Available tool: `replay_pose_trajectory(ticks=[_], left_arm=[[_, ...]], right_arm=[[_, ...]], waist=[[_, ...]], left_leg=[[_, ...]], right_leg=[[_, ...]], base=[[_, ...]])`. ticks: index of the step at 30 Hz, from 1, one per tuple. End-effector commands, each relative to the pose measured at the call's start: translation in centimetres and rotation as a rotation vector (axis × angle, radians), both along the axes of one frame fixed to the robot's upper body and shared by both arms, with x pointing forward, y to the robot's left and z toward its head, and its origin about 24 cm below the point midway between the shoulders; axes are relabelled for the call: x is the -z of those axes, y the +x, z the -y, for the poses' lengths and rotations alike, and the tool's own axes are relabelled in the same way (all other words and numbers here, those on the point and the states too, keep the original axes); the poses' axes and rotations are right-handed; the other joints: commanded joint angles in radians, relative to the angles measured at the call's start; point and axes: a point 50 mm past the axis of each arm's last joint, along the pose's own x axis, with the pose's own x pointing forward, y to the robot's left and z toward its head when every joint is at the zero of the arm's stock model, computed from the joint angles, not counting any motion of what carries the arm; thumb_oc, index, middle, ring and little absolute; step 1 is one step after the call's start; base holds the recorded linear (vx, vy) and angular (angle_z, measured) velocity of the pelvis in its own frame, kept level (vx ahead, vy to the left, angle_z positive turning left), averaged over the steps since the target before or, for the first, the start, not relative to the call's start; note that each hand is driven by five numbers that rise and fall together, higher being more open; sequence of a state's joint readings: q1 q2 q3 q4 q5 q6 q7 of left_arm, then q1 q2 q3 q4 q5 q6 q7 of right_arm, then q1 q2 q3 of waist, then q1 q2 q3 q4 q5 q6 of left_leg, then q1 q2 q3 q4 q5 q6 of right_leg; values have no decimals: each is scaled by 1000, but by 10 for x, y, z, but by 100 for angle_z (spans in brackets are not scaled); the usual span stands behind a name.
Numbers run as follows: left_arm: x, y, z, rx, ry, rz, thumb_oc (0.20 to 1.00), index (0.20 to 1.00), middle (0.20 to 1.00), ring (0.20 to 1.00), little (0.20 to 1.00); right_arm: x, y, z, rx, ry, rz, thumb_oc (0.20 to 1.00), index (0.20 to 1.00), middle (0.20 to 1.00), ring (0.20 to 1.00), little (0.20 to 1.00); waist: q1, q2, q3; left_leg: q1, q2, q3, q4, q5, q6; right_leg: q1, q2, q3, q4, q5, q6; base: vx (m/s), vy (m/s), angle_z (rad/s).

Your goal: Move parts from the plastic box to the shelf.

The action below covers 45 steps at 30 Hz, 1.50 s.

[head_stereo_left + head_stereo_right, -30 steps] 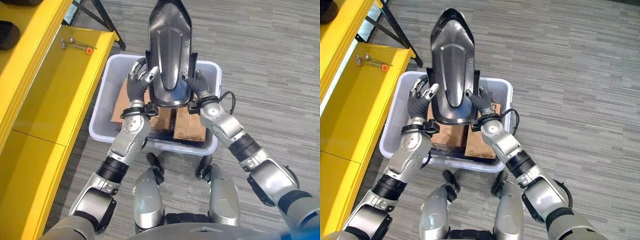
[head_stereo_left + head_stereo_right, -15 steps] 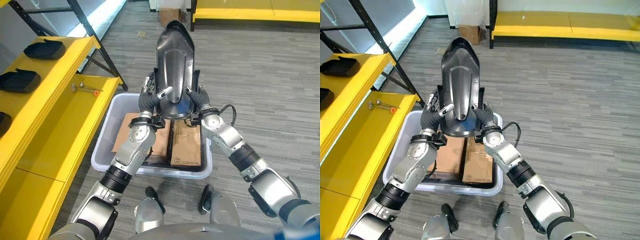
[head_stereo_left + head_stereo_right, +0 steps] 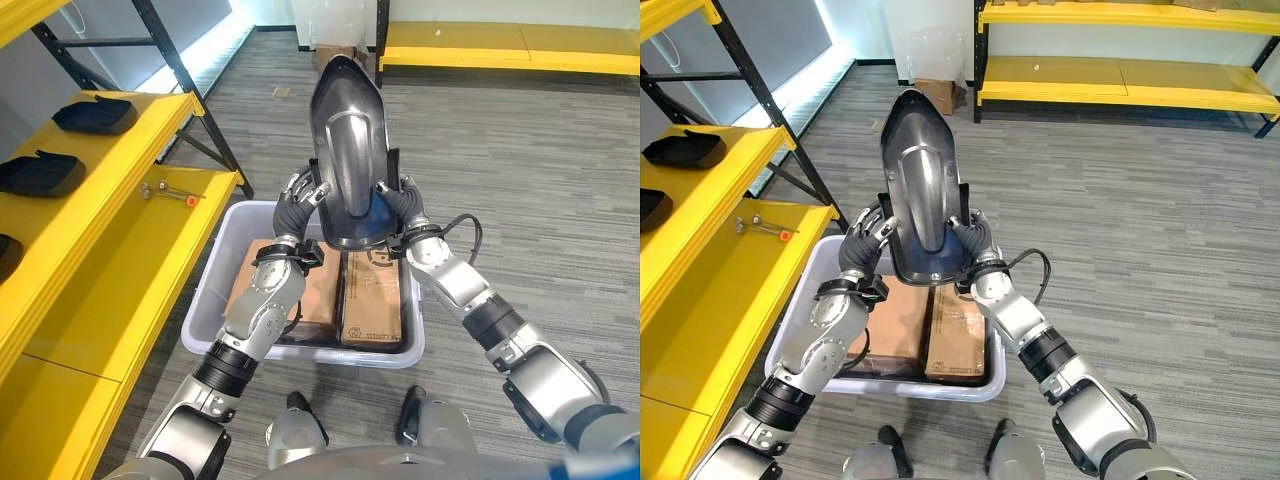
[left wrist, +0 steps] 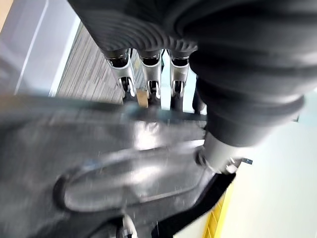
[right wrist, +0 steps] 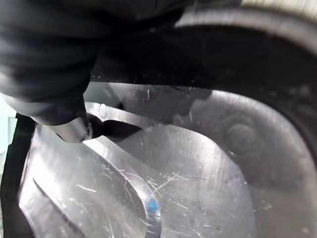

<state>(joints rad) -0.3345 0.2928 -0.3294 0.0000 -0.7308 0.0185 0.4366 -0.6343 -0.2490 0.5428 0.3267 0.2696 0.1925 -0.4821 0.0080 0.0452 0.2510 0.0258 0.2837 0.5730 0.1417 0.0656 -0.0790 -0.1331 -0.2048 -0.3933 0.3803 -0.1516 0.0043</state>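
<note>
A large glossy black shell-shaped part [image 3: 345, 140] stands upright above the grey plastic box [image 3: 203, 292], held between both hands. My left hand [image 3: 297, 198] grips its left edge; in the left wrist view its fingers [image 4: 141, 74] reach behind the part [image 4: 99, 148] with the thumb on the front. My right hand [image 3: 404, 205] holds the right edge, its thumb [image 5: 74, 126] pressed on the scratched inner surface [image 5: 173, 163]. Flat brown cardboard packs [image 3: 374, 298] lie in the box below.
A yellow shelf [image 3: 110, 250] runs along the left, with black parts [image 3: 95, 115] on its upper level and a small metal tool [image 3: 165, 190] on the lower one. A black shelf post [image 3: 190, 90] slants behind the box. Another yellow shelf [image 3: 1120, 75] stands far back.
Both hands have raised the black part higher above the box. The camera has tilted up, so more of the shelves and the far floor shows.
</note>
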Motion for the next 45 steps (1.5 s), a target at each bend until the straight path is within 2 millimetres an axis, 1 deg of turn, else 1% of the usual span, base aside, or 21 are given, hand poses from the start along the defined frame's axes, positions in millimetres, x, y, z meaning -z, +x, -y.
replay_pose_trajectory(ticks=[1,4,6,9,11,15,16,17,18,23,25,26,27,29,31,33,36,37,40,42,45], left_arm=[[-34,-15,42,203,-47,174,200,200,200,200,200],[-37,-15,37,141,-58,189,200,200,200,200,200],[-38,-15,33,109,-73,190,200,200,200,200,200],[-39,-16,32,110,-127,190,200,200,200,200,200],[-43,-16,34,107,-122,210,200,200,200,200,200],[-49,-16,42,180,-126,230,200,200,200,200,200],[-51,-16,47,222,-136,235,200,200,200,200,200],[-51,-16,48,230,-138,236,200,200,200,200,200],[-52,-17,52,253,-140,245,200,200,200,200,200],[-55,-20,58,269,-144,257,200,200,200,200,200],[-57,-23,61,248,-118,265,200,200,200,200,200],[-57,-23,61,245,-116,266,200,200,200,200,200],[-58,-22,61,231,-106,265,200,200,200,200,200],[-57,-20,60,230,-93,256,200,200,200,200,200],[-56,-19,59,246,-75,256,200,200,200,200,200],[-55,-19,57,261,-75,254,200,200,200,200,200],[-51,-19,54,275,-62,251,200,200,200,200,200],[-49,-20,51,283,-45,243,200,200,200,200,200],[-44,-23,45,265,-50,234,200,200,200,200,200],[-44,-25,45,282,-60,236,200,200,200,200,200],[-44,-23,48,306,-75,232,200,200,200,200,200]], right_arm=[[-69,-6,-45,-156,107,285,200,200,200,200,200],[-73,-6,-50,-185,104,295,200,200,200,200,200],[-78,-8,-55,-207,90,313,200,200,200,200,200],[-89,-12,-62,-231,47,362,200,200,200,200,200],[-96,-13,-67,-241,32,380,200,200,200,200,200],[-103,-9,-60,-185,12,417,200,200,200,200,200],[-104,-6,-55,-155,-14,440,200,200,200,200,200],[-104,-6,-54,-150,-17,442,200,200,200,200,200],[-103,-5,-51,-131,-41,464,200,200,200,200,200],[-100,-8,-47,-106,-13,478,200,200,200,200,200],[-95,-13,-48,-122,12,467,200,200,200,200,200],[-95,-13,-48,-123,13,465,200,200,200,200,200],[-92,-15,-49,-129,31,452,200,200,200,200,200],[-87,-18,-46,-133,45,442,200,200,200,200,200],[-82,-20,-38,-120,57,433,200,200,200,200,200],[-77,-22,-27,-106,55,430,200,200,200,200,200],[-70,-24,-17,-93,57,422,200,200,200,200,200],[-65,-24,-11,-87,58,411,200,200,200,200,200],[-65,-26,-11,-95,67,402,200,200,200,200,200],[-69,-28,-16,-95,67,400,200,200,200,200,200],[-71,-28,-24,-94,80,390,200,200,200,200,200]], waist=[[14,-31,-8],[24,-32,-17],[34,-34,-26],[45,-38,-36],[42,-40,-42],[41,-41,-51],[38,-37,-57],[38,-36,-58],[43,-30,-60],[53,-34,-62],[54,-31,-67],[54,-31,-67],[48,-27,-64],[43,-24,-68],[35,-26,-74],[20,-26,-75],[3,-38,-70],[18,-48,-64],[42,-50,-51],[40,-45,-42],[19,-44,-37]], left_leg=[[-2,59,-63,139,-104,-41],[-5,83,-60,160,-85,-48],[-9,105,-68,168,-50,-63],[-34,145,-83,195,20,-95],[-42,145,-52,203,25,-103],[-51,64,-26,167,20,-96],[-61,13,-17,152,10,-79],[-64,1,-17,146,11,-75],[-93,-32,-27,135,29,-68],[-128,-46,-55,99,16,-37],[-63,-74,-52,-12,-15,-6],[-57,-76,-51,-18,-15,-4],[-29,-91,-59,-43,-26,5],[-16,-107,-80,-73,-23,3],[-27,-119,-113,-91,-11,3],[-46,-128,-142,-104,15,15],[-49,-153,-190,-120,22,9],[-69,-151,-212,-98,21,-6],[-113,-102,-218,-56,36,-26],[-142,-46,-160,-37,73,-38],[-152,-11,-94,14,81,-64]], right_leg=[[171,-4,-64,-228,50,44],[174,9,-77,-213,26,27],[179,23,-82,-223,20,16],[199,41,-96,-275,34,7],[214,46,-129,-313,52,12],[229,58,-156,-370,93,23],[236,65,-153,-393,110,26],[239,66,-152,-401,116,28],[251,78,-142,-423,132,28],[267,69,-123,-448,160,42],[257,28,-134,-451,200,91],[256,25,-133,-448,200,93],[240,18,-112,-414,182,102],[235,43,-74,-359,131,93],[227,87,-29,-269,56,74],[206,153,26,-194,9,45],[212,196,78,-197,-9,33],[234,167,61,-247,18,30],[263,127,9,-305,50,23],[272,103,-35,-346,76,25],[287,83,-65,-392,103,39]], base=[[-32,-105,-1],[-25,-169,-5],[-11,-139,-4],[-40,-120,-3],[-151,-110,5],[-223,-43,42],[-231,31,76],[-294,81,48],[-219,93,46],[-208,154,8],[-322,231,-3],[-299,152,0],[-210,56,-3],[-271,43,10],[-250,25,60],[-242,0,101],[-204,-76,133],[-276,-171,128],[-263,-107,63],[-291,-11,50],[-221,2,89]])
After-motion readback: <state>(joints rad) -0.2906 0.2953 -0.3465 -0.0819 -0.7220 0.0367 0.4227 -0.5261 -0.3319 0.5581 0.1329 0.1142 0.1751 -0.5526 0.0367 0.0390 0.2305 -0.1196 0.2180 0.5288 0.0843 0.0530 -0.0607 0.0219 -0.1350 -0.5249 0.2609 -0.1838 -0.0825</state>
